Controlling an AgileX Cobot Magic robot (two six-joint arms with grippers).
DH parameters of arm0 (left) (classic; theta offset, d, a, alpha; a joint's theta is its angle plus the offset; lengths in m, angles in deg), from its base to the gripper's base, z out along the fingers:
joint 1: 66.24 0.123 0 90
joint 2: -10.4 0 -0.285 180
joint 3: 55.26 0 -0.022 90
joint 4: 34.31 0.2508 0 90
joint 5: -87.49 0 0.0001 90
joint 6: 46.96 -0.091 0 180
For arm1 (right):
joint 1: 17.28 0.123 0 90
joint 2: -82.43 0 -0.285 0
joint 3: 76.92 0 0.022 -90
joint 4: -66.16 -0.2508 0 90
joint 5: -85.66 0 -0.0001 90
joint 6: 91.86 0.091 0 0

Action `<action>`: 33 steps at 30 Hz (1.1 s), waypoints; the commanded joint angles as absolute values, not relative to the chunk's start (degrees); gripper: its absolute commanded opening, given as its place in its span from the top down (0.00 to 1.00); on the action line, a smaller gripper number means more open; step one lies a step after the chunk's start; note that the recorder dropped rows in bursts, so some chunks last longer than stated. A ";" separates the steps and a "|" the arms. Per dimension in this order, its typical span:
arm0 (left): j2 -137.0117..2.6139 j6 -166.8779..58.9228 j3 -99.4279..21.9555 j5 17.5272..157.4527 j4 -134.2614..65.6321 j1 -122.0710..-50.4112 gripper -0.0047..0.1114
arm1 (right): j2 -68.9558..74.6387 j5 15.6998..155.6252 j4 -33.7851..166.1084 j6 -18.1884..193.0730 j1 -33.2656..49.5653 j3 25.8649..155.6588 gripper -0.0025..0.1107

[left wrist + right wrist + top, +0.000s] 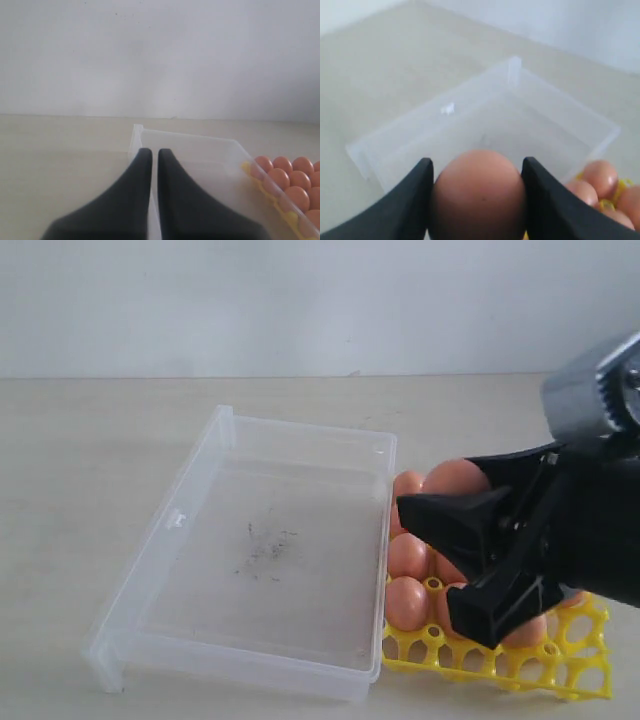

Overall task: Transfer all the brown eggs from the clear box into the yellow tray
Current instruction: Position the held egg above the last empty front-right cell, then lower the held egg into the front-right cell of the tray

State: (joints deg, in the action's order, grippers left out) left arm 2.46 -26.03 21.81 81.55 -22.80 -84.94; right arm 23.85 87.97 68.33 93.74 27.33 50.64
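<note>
Nearest the lens in the right wrist view, the right gripper (477, 162) pinches one brown egg (479, 197) between its two black fingers, one on each flank. Whether the egg's long axis runs along the fingers cannot be told.

In the exterior view this gripper hangs at the right of the frame over the yellow tray (592, 615). Seated brown eggs (407, 602) fill the tray's upper rows, and open cups (520, 665) line the bottom edge. The drop therefore looks to lie below the hand, toward the frame's lower right.

Farther left, the clear box (240, 660) holds only dark specks (265, 545).

The left gripper (155, 165) is pressed almost together on nothing high above the table, and is the farther arm from the tray.
</note>
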 commanded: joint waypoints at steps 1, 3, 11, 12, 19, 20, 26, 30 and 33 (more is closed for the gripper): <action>2.61 -25.56 21.96 81.87 -22.93 -85.39 0.92 | 24.08 106.87 61.02 87.27 27.27 43.02 0.98; 2.61 -25.56 21.96 81.87 -22.93 -85.39 0.92 | 24.08 114.01 48.53 78.47 27.27 39.24 0.98; 2.61 -25.56 21.96 81.69 -22.93 -85.39 0.92 | 24.08 138.36 28.66 72.85 27.27 25.86 0.98; 2.61 -25.56 21.96 81.69 -22.93 -85.39 0.92 | 24.08 134.80 26.19 69.84 27.27 25.86 0.98; 2.61 -25.56 21.96 81.69 -22.93 -85.39 0.92 | 23.99 128.79 27.72 66.18 27.27 25.86 0.98; 2.61 -25.56 21.96 81.69 -22.93 -85.39 0.92 | 23.96 128.03 27.72 65.71 27.27 25.86 0.98; 2.61 -25.56 21.96 81.69 -22.93 -85.39 0.92 | 20.88 128.81 24.12 62.75 27.27 25.86 0.98; 2.61 -25.56 21.96 81.82 -22.93 -85.39 0.92 | 15.64 131.67 22.80 62.50 27.27 25.86 0.98; 2.61 -25.56 21.96 81.82 -22.93 -85.39 0.92 | 11.04 132.78 22.66 63.92 27.27 25.86 0.98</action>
State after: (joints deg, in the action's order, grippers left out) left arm 2.46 -26.03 21.81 81.55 -22.80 -84.94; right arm 14.60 130.94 23.08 63.19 27.33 25.86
